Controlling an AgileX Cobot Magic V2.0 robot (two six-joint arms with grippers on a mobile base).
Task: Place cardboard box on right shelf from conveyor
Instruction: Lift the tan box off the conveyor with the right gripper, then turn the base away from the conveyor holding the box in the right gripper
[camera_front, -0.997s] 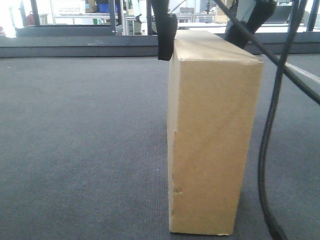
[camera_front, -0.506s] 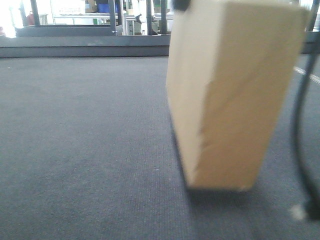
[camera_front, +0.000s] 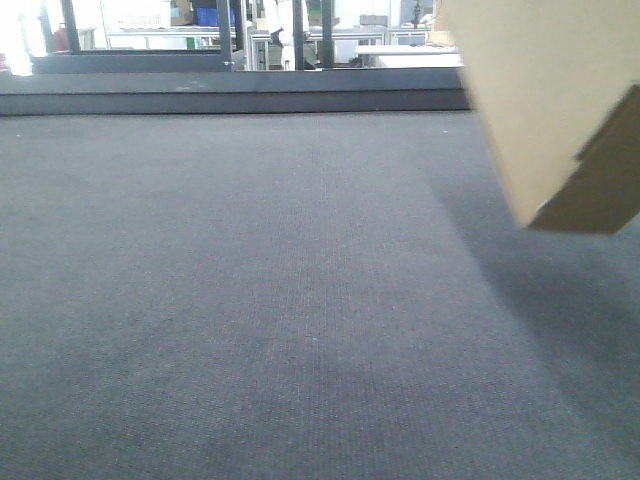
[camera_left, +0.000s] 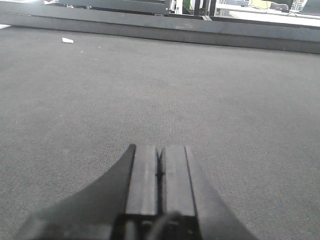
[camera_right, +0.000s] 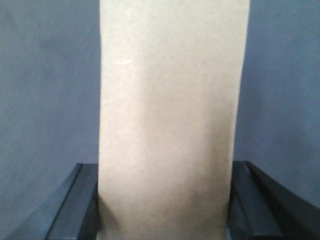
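The tan cardboard box (camera_front: 545, 90) hangs tilted in the air at the upper right of the front view, clear of the dark grey conveyor (camera_front: 260, 300), with its shadow on the belt below. In the right wrist view the cardboard box (camera_right: 170, 115) fills the space between the two black fingers (camera_right: 82, 200), and my right gripper (camera_right: 165, 172) is shut on its sides. My left gripper (camera_left: 160, 150) is shut with nothing in it, low over the conveyor (camera_left: 150, 85). The right shelf is out of view.
A dark rail (camera_front: 230, 100) runs along the far edge of the belt, with benches and frames behind it. A small white scrap (camera_left: 67, 40) lies on the belt at the far left in the left wrist view.
The box has risen off the belt and swung up and to the right, tilting as it went. The hanging cable has left the front view.
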